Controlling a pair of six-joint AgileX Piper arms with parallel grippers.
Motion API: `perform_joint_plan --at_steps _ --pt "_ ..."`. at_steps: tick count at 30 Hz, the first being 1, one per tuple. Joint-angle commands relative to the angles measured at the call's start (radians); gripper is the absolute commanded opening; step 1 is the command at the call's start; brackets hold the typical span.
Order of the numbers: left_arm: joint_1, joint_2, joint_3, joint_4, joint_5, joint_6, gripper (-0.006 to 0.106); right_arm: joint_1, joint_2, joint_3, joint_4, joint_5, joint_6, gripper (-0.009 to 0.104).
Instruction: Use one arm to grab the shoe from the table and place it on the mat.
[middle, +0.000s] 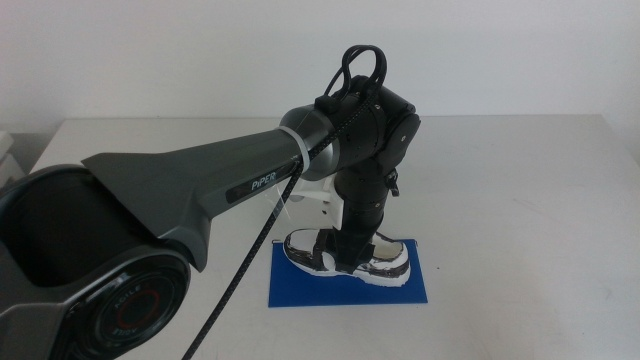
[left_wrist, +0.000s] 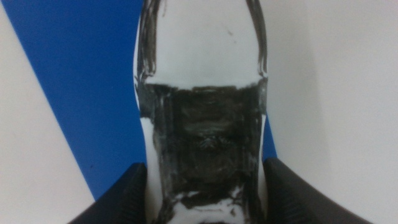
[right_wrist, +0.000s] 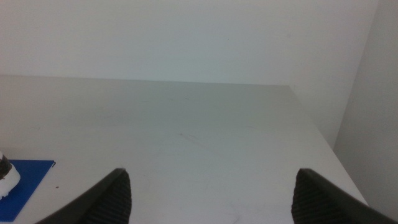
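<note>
The white and black shoe (middle: 388, 266) rests on the deep blue mat (middle: 300, 290), toe pointing left. The left arm (middle: 230, 185) reaches in from the left, and its gripper (middle: 350, 256) comes down over the shoe's middle. In the left wrist view the two dark jaws of the left gripper (left_wrist: 202, 202) press on both sides of the shoe (left_wrist: 202, 124), with the mat (left_wrist: 81, 74) beneath. The right gripper (right_wrist: 211, 199) is open and empty, out of the middle view. Its wrist view shows a corner of the mat (right_wrist: 25, 177) and the shoe's edge (right_wrist: 5, 177).
The off-white table (middle: 520, 180) spreads around the mat. A white bracket-like object (middle: 318, 195) is mounted on the left arm's wrist. A white wall runs behind the table's far edge. The table's right edge (right_wrist: 323, 137) shows in the right wrist view.
</note>
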Motion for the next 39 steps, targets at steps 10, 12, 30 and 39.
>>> perform_joint_plan --at_steps 10,12,30,39 --pt "0.001 -0.069 -0.026 -0.035 0.096 -0.023 0.073 -0.005 -0.02 -0.01 -0.008 -0.079 -0.013 0.066" --pt "0.001 -0.082 -0.026 -0.023 0.096 -0.023 0.074 -0.005 -0.02 -0.01 -0.008 -0.079 -0.013 0.066" --pt "0.002 -0.195 -0.026 -0.015 0.096 -0.023 0.074 -0.005 -0.02 -0.01 -0.008 -0.079 -0.013 0.066" --pt "0.002 -0.306 -0.028 0.061 0.096 -0.022 0.074 -0.005 -0.02 -0.01 -0.008 -0.079 -0.013 0.066"
